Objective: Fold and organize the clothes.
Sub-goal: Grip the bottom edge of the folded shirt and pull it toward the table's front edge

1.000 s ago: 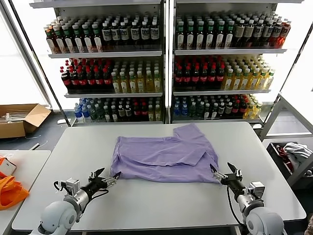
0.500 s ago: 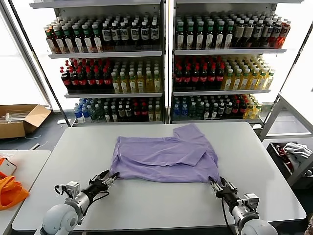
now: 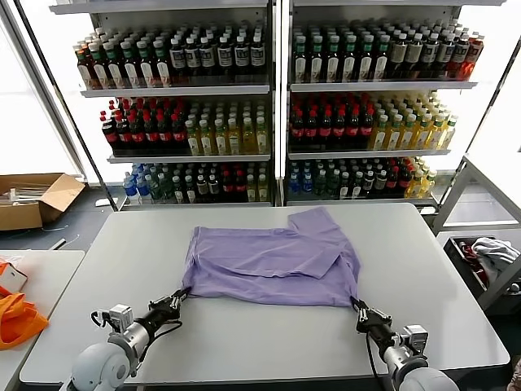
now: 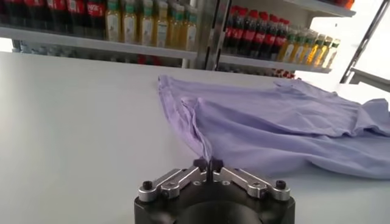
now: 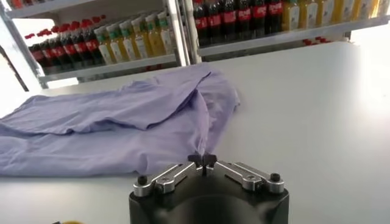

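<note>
On the white counter [image 3: 244,334], a lavender short-sleeved T-shirt [image 3: 273,265] lies partly folded, spread flat across the middle with one sleeve reaching toward the far edge. Both grippers sit low at the shirt's near edge, one at each corner.

At the near left corner, the left gripper [image 3: 174,300] has its fingers pressed together on a pinch of the fabric; the left wrist view shows the fingertips [image 4: 200,164] meeting on a drawn-up ridge of the T-shirt [image 4: 274,125]. At the near right corner, the right gripper [image 3: 358,309] is likewise clamped on the hem, and its wrist view shows the fingertips [image 5: 195,159] closed on the cloth edge of the T-shirt [image 5: 122,128]. The fabric near both corners is pulled into a slight point toward each gripper.

Behind the counter stand shelves of bottled drinks [image 3: 277,106]. Off to the robot's left, a cardboard box [image 3: 32,199] sits on the floor, and an orange fabric [image 3: 15,314] rests on a separate side table [image 3: 41,269]. To the right, a bin holds other items [image 3: 488,261].
</note>
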